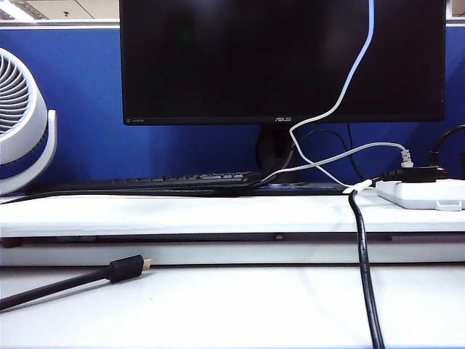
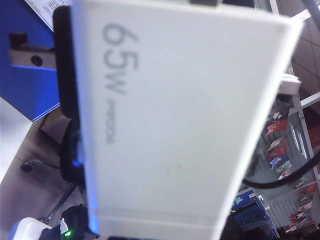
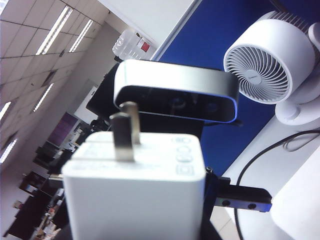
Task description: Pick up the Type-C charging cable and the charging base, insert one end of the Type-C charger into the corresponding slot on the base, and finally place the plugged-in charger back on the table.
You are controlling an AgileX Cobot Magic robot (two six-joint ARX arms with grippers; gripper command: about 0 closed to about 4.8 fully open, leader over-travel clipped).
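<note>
Base (image 3: 135,190) aloft, prongs toward the right wrist camera, clamped in half-spread right jaws. Left jaws closed, contents hidden. Cable (image 1: 341,94) hangs from 1 o'clock down toward 3 o'clock above the worktop (image 1: 218,305).

Blue partition wall (image 1: 80,102) runs across the back, w/ a big dark ASUS monitor (image 1: 282,58) in front at center top. White round fan (image 1: 22,120) at far left edge. Black keyboard (image 1: 182,179) lies below the monitor on a raised white shelf (image 1: 182,214). White tabletop (image 1: 232,305) fills the bottom of the frame. Right wrist view: ceiling w/ rows of long strip lights (image 3: 52,32) at upper left.
</note>
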